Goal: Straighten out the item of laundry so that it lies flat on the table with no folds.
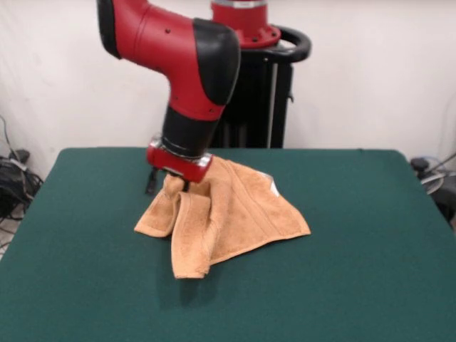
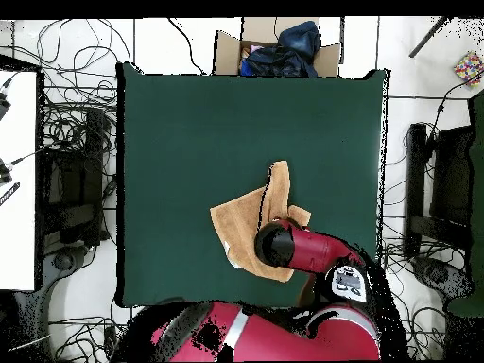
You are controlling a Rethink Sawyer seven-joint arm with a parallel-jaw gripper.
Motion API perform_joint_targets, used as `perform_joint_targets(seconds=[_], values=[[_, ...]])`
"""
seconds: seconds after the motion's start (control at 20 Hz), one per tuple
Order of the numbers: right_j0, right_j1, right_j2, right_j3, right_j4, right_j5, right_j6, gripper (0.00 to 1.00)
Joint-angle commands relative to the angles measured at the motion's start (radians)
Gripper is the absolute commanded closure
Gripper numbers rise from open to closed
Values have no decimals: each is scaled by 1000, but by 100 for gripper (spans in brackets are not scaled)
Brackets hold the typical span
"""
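Observation:
The item of laundry [image 1: 228, 214] is an orange-tan towel lying crumpled near the middle of the green table [image 1: 356, 249]. Its left part is pulled up into a peak, with folds hanging down from it toward the front. The right part lies flatter, with a white tag at its far edge. My gripper [image 1: 173, 183] sits on that peak, open, with one finger clear of the cloth. In the overhead view the towel [image 2: 241, 222] shows on the table [image 2: 189, 132], partly under the arm [image 2: 288, 246], which hides the gripper.
A cardboard box [image 2: 274, 52] holding dark cloth stands beyond the table's far edge in the overhead view. Cables lie on the floor on both sides. Green tabletop spreads wide on every side of the towel.

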Motion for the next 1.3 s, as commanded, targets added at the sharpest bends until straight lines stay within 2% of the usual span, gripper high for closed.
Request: perform_joint_targets(seconds=[0.05,0.2,0.35,0.75,1.0,1.3], values=[[37,167,-114,-202,80,-44,205,0],[45,242,-123,-251,110,-82,219,0],[4,287,-63,-317,125,-89,186,0],[-64,121,84,-312,115,227,51,0],[-99,85,133,-332,99,316,10,0],[-192,44,217,-339,57,346,-64,0]])
